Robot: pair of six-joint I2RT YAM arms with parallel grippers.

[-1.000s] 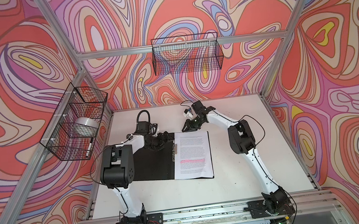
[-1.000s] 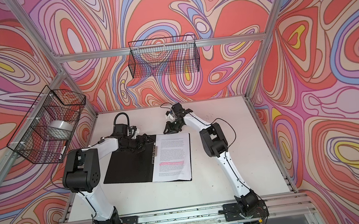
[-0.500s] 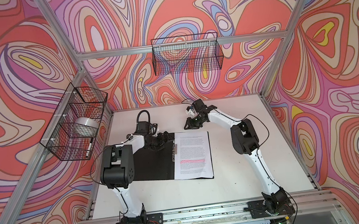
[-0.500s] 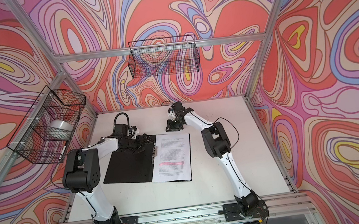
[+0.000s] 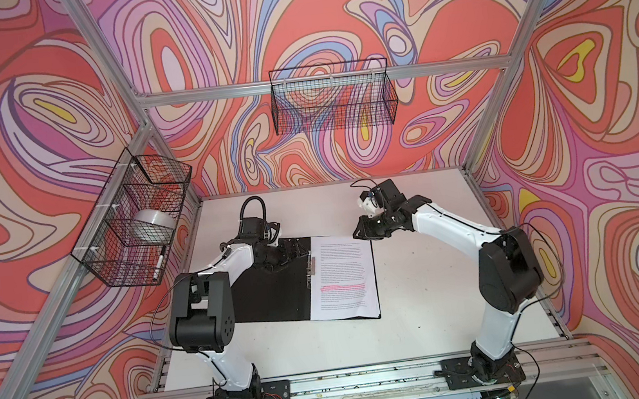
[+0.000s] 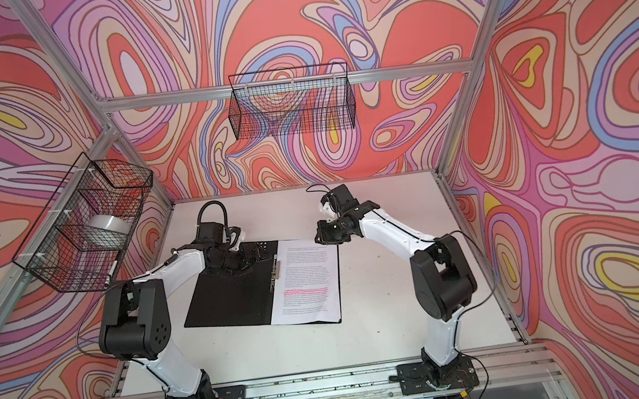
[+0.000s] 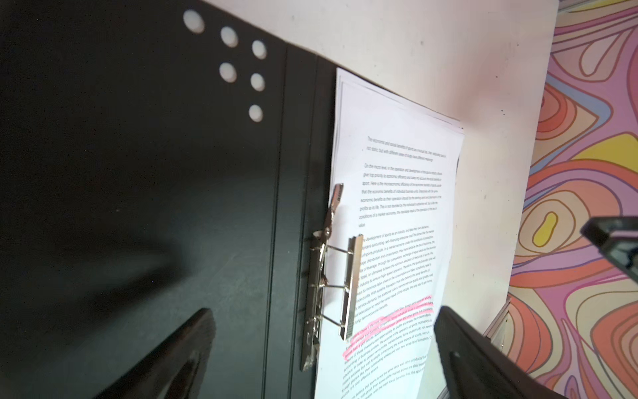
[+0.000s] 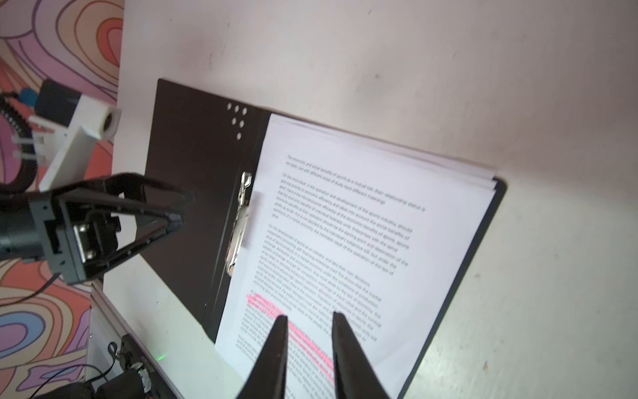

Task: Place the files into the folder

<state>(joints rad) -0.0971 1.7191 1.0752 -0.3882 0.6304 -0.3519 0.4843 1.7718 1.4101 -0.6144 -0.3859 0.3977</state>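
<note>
Folder (image 5: 271, 292): lying open and flat, black inside up, left of the table's (image 5: 425, 319) middle.
Files (image 5: 343, 275): lying stacked on its right half, with the metal clip (image 7: 345, 286) sitting across their spine-side edge.
Left gripper (image 5: 300, 250): hovering over the left flap's far edge, jaws standing wide apart, holding nothing.
Right gripper (image 8: 309, 316): hovering by the files' far right corner, jaws narrowly apart, holding nothing.
</note>
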